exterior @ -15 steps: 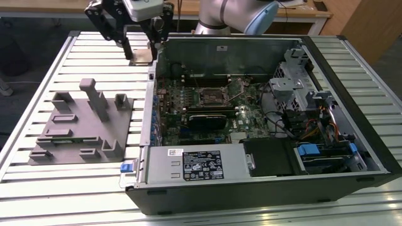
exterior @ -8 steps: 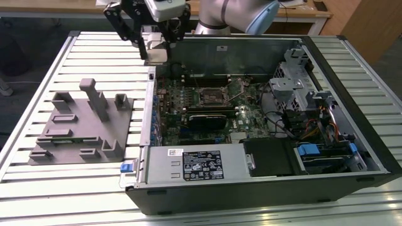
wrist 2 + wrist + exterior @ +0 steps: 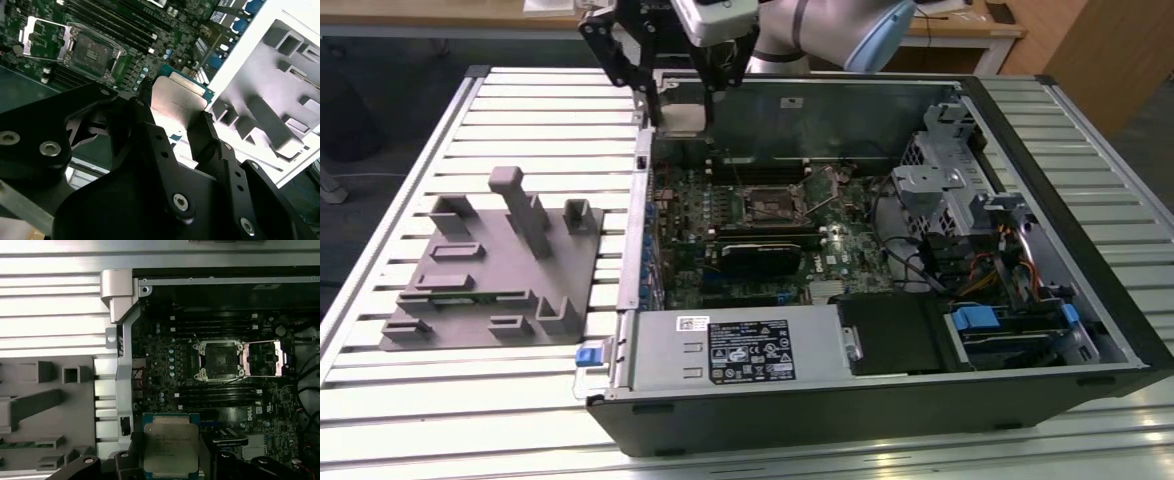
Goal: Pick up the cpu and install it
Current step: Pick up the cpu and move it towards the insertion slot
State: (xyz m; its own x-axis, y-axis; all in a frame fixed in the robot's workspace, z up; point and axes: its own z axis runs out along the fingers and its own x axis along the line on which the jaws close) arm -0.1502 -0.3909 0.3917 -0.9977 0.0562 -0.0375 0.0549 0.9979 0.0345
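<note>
The cpu [image 3: 170, 444] is a small square chip with a pale metal top on a green board. It sits between the black fingers [image 3: 202, 135] of my gripper [image 3: 175, 114], which is shut on it. In the exterior view the gripper [image 3: 683, 112] hangs with the cpu [image 3: 683, 108] above the far left corner of the open computer case [image 3: 1067, 300], well above the motherboard. The silver-framed socket [image 3: 767, 203] lies on the board with its metal lid swung open [image 3: 265, 359]. The socket [image 3: 92, 50] shows apart from the chip in both wrist views.
A grey fixture [image 3: 494, 265] with upright blocks stands on the slatted table [image 3: 400, 420] at the exterior view's left of the case. Inside the case are a power supply [image 3: 734, 345] at the near side, drive cages [image 3: 961, 190] and cables at the right.
</note>
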